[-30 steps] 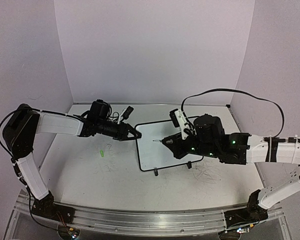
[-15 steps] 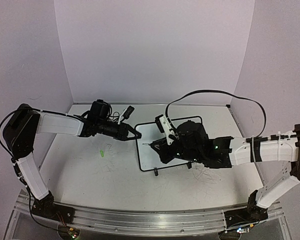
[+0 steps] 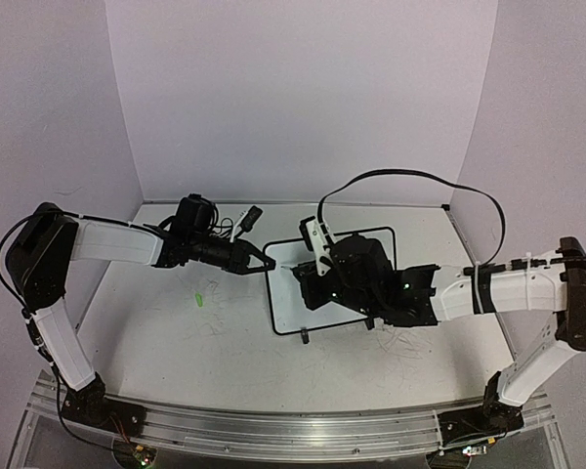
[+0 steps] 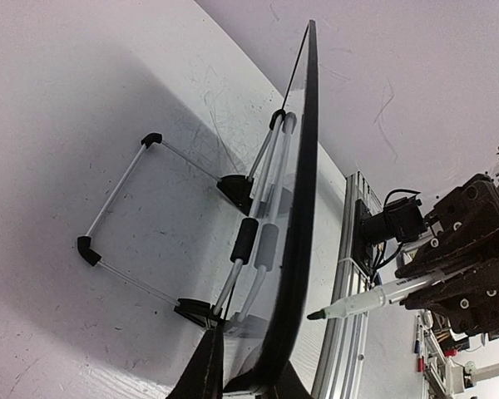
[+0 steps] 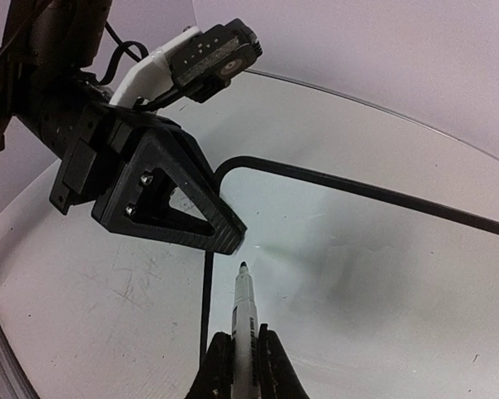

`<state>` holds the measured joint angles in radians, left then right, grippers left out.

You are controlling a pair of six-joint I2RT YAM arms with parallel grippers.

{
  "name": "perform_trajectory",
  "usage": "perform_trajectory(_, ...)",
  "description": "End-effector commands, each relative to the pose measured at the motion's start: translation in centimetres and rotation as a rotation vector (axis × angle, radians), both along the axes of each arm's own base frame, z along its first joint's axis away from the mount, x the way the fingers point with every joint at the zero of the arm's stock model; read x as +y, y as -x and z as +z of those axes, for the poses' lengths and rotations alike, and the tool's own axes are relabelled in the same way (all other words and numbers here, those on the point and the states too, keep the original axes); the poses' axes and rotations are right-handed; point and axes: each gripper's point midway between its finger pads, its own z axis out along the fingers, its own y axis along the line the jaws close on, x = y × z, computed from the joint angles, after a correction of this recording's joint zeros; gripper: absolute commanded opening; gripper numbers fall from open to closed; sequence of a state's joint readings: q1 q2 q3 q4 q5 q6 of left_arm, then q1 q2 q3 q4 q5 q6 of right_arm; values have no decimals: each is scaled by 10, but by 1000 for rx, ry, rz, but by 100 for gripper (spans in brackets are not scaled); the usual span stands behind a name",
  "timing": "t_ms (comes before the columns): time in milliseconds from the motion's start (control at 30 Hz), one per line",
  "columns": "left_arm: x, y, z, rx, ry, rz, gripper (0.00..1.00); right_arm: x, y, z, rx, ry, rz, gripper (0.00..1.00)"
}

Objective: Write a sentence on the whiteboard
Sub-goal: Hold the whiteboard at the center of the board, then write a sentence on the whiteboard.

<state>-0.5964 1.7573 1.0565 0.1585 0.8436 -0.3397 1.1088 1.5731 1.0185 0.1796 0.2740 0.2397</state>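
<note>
**A:** Why is the left gripper [image 3: 267, 266] pinching the whiteboard [image 3: 295, 309] by its corner?

**B:** Probably to steady it, propped mid-tabletop [image 3: 176, 337]. The right gripper [image 5: 241, 359] is clamped on a marker [image 5: 243, 303], tip by that corner, presumably ready to write

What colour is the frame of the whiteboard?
Black. The frame around the whiteboard shows best in the right wrist view.

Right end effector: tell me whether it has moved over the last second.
Yes. The right end effector has slid left across the whiteboard, toward its left frame edge.
</note>
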Motion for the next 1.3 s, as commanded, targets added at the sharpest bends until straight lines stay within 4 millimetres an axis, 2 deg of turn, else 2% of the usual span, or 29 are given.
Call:
perform_trajectory(0,-7,-4,21,-64,47,-25,12,8,-11,27,-55,-59,-40,0)
perform_trajectory(233,-6,-4,20,-65,45,-24,6,19,-5,22,-39,-57,21,0)
perform_trajectory(667,-6,-2,17,-77,38,-28,0,17,-6,10,-24,-34,16,0)
perform_trajectory(1267,-6,0,18,-73,43,-37,0,17,-12,8,-31,-29,-17,0)
